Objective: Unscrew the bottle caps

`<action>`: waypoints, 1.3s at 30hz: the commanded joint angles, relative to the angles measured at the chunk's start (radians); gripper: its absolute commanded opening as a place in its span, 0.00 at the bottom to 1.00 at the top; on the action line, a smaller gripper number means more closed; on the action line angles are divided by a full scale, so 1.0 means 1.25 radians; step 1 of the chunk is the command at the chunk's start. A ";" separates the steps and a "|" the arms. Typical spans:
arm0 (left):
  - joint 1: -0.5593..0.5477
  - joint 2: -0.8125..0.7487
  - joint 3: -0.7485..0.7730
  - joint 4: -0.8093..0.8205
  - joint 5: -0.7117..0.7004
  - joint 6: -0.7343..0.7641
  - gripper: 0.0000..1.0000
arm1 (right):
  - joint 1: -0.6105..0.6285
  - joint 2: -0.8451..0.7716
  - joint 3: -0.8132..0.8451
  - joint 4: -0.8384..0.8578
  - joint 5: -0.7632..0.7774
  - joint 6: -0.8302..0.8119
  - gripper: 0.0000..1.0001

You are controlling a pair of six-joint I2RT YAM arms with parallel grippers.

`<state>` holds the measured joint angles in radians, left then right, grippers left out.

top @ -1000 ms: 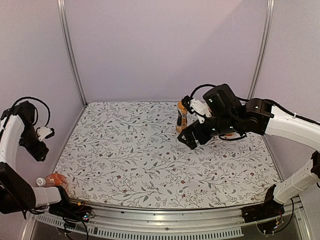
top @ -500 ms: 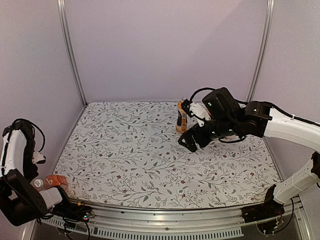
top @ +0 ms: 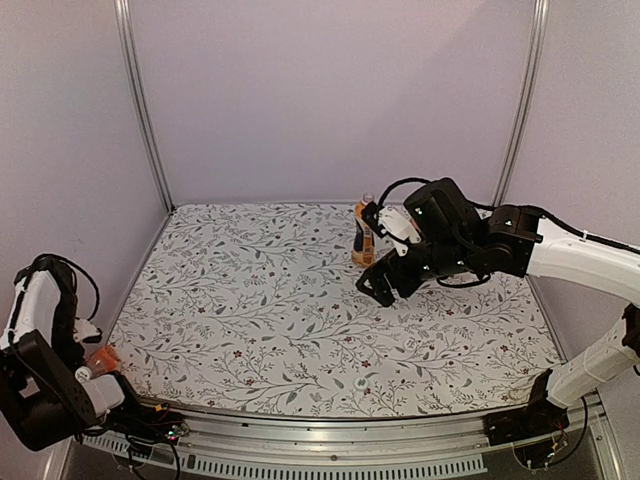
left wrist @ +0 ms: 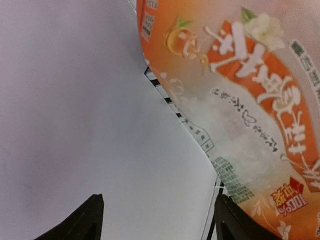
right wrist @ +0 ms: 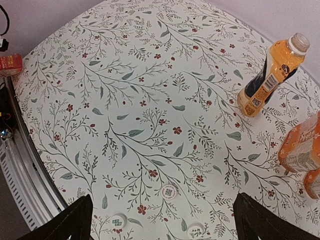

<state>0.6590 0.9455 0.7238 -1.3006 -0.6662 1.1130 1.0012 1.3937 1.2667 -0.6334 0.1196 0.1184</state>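
Folding low at the desk's (top: 300,300) left corner, the left arm (top: 40,340) grasps a squat bottle (top: 98,360), mostly hidden. Right arm (top: 480,245) hovers, jaws released, beside the slim bottle (top: 364,235).

Robot test cell in a lab. Enclosed by plain lilac wall panels (top: 330,100) on aluminium frame posts (top: 139,100); table (top: 250,300) under a floral cloth; slotted metal rail (top: 330,462) and exposed wiring along near edge.

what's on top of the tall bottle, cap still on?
No cap visible on the tall bottle: its neck looks open and bare. Three white caps lie on the tablecloth, apart from it.
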 commanded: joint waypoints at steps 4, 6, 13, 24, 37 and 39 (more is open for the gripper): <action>-0.179 0.193 0.077 -0.313 0.303 -0.263 0.74 | 0.005 0.001 0.027 0.003 0.003 -0.018 0.99; -0.246 0.229 0.052 -0.289 0.282 -0.294 0.71 | 0.004 0.002 0.030 -0.004 0.005 -0.018 0.99; -0.411 0.233 0.094 -0.298 0.274 -0.315 0.72 | 0.004 -0.010 0.019 -0.010 0.025 -0.005 0.99; -0.649 0.420 0.364 -0.288 0.445 -0.494 0.70 | 0.020 0.000 0.027 0.016 -0.030 0.024 0.99; -0.585 0.354 0.391 -0.235 0.261 -0.425 0.74 | 0.170 0.083 0.052 0.142 -0.074 -0.133 0.99; -0.450 0.346 0.410 -0.222 0.234 -0.333 0.74 | 0.171 0.094 0.052 0.140 -0.077 -0.134 0.99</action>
<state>-0.1120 1.3972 1.2438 -1.3407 -0.2008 0.5545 1.2087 1.4796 1.3033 -0.5011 0.0452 -0.0055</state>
